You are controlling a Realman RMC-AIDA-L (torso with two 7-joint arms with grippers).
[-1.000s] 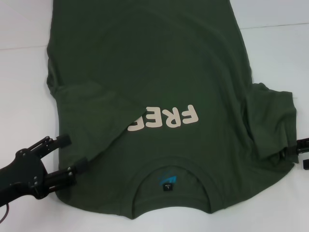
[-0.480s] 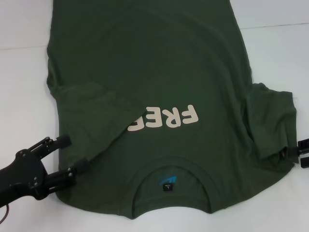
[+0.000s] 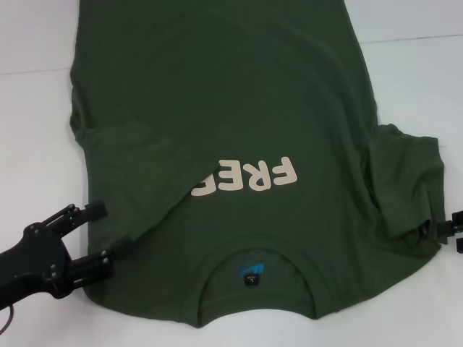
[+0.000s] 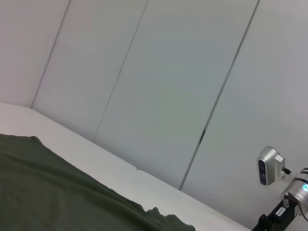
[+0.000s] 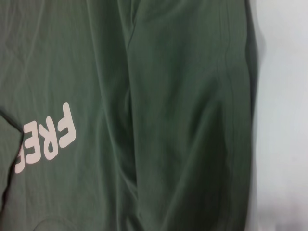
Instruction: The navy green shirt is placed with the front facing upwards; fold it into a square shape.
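The navy green shirt point(image 3: 239, 123) lies flat on the white tabletop point(image 3: 36, 144), front upward, with its collar point(image 3: 257, 289) nearest the robot and the hem running away from it; the left sleeve point(image 3: 145, 166) is already turned in over the chest, so that its edge covers the end of the cream chest print point(image 3: 246, 177), which suggests the first lengthwise fold is made on that side; the right sleeve point(image 3: 409, 181) lies spread outward and looks to be the next part to bring in; the left end effector point(image 3: 108, 230) is raised above the shirt's near left corner, its two fingers spread apart and gripping nothing, one tip just over the folded edge, probably because the cloth has been let go there; the right end effector point(image 3: 456, 230) shows only at the frame's edge, just beside the right sleeve's cuff, well placed for pinching it, though whether its fingers are parted cannot be told.
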